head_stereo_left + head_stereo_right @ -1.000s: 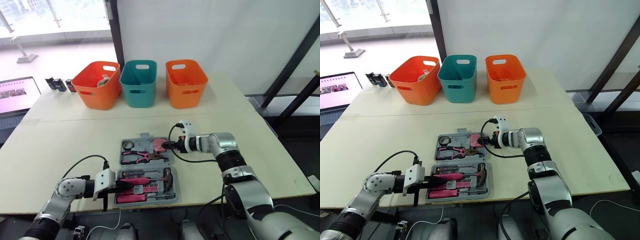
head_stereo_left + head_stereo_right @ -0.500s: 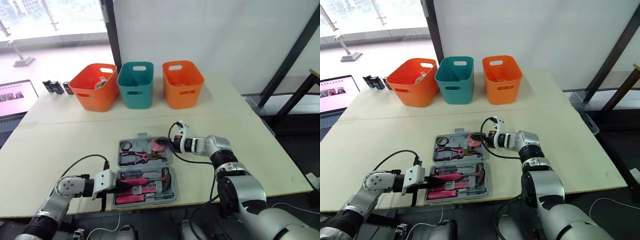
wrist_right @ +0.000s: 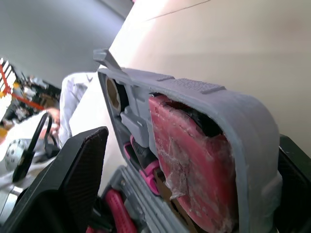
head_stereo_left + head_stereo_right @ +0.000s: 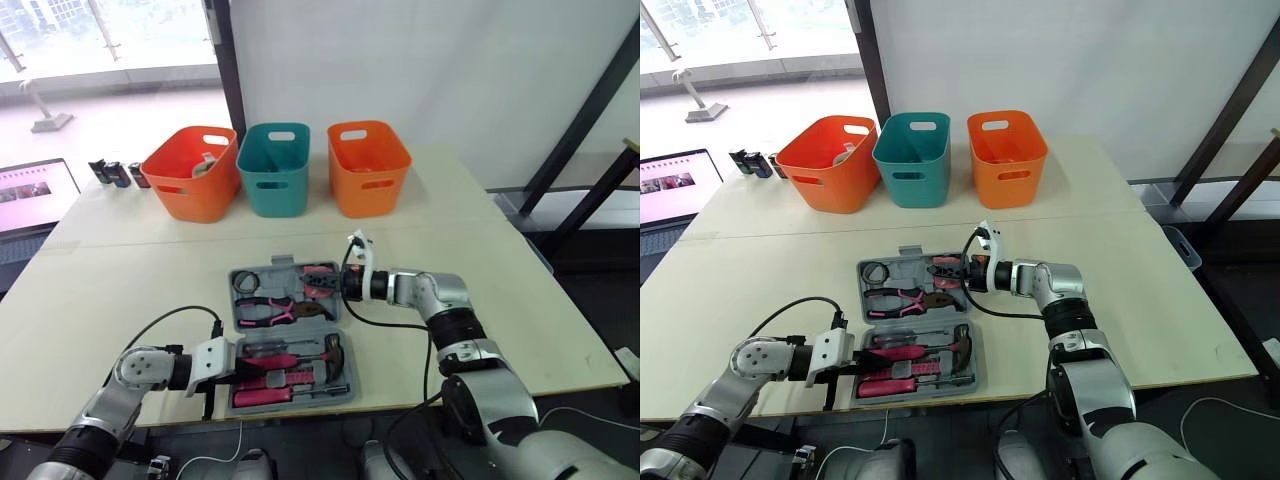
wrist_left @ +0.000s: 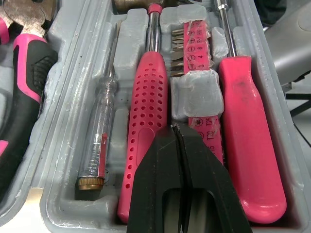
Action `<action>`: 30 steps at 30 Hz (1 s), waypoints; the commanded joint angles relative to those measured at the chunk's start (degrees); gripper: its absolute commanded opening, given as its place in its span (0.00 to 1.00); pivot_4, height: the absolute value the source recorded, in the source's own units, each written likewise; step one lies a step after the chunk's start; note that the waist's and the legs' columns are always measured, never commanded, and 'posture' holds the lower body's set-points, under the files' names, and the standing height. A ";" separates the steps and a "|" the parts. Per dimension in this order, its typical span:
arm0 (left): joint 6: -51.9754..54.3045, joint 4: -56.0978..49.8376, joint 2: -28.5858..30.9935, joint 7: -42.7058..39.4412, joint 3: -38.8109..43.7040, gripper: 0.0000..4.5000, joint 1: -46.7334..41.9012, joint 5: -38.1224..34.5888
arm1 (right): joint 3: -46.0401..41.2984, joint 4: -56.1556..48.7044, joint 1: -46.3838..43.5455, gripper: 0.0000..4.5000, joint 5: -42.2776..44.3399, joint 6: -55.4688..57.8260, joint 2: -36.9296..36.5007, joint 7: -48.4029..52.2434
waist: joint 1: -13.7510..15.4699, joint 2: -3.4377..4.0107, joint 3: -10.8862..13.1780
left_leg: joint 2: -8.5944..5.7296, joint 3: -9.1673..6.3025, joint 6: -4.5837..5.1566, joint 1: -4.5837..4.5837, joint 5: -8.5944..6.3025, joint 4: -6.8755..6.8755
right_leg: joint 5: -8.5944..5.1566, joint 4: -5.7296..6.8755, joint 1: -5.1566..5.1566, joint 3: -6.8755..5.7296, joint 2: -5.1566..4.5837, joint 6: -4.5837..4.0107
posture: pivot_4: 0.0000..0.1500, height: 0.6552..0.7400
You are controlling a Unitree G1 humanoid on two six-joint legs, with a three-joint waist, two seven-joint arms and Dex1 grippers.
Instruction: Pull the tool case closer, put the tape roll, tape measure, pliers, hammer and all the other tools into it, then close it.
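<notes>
The grey tool case [image 4: 290,402] lies open near the table's front edge. Its far half [image 4: 285,268] holds the tape roll [image 4: 243,283], pink-handled pliers [image 4: 275,310] and pink tape measure [image 3: 194,160]. The near half holds the hammer [image 5: 146,121], a pink screwdriver [image 5: 248,141] and a bit strip [image 5: 192,53]. My right gripper [image 4: 343,285] is open around the far half's right edge, one finger [image 3: 82,184] inside and one outside, with that edge lifted a little. My left gripper [image 5: 177,127] is shut and empty, down in the case by the hammer handle at the near half's left end.
Two orange baskets [image 4: 190,170] [image 4: 368,165] and a teal one [image 4: 274,165] stand in a row at the back. A laptop [image 4: 35,190] and small dark items [image 4: 115,172] sit at the far left. The case lies close to the table's front edge.
The case's far half has shifted left and risen slightly at its right edge, together with my right gripper. The left gripper stays where it was. The camera shifted a little.
</notes>
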 commanded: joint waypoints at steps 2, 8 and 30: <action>7.16 1.16 1.39 2.64 -0.15 0.00 1.25 3.65 | 1.56 -4.18 0.69 0.98 1.54 1.32 -0.99 2.09 | 0.02 -0.01 0.01 | 0.00 0.00 0.00 -0.01 0.00 0.00 | 0.00 -0.02 -0.01 0.01 0.00 0.00 | 1.00 1.00; 16.15 -9.94 2.91 1.87 2.64 0.00 3.14 -1.06 | 2.00 -4.18 0.63 0.98 1.55 0.73 -1.62 2.33 | -0.14 -0.18 0.12 | 0.00 0.03 0.00 -0.22 0.00 -0.04 | 0.01 -0.01 -0.04 0.02 0.00 -0.02 | 1.00 1.00; 27.73 -23.09 4.10 4.82 9.27 0.00 5.81 -6.09 | 2.40 -3.01 -1.20 0.98 2.64 -0.01 -2.13 5.51 | -0.15 -0.92 0.83 | 0.05 0.04 0.01 -1.15 0.01 -0.04 | 0.13 0.06 -0.94 0.13 0.17 -0.16 | 1.00 1.00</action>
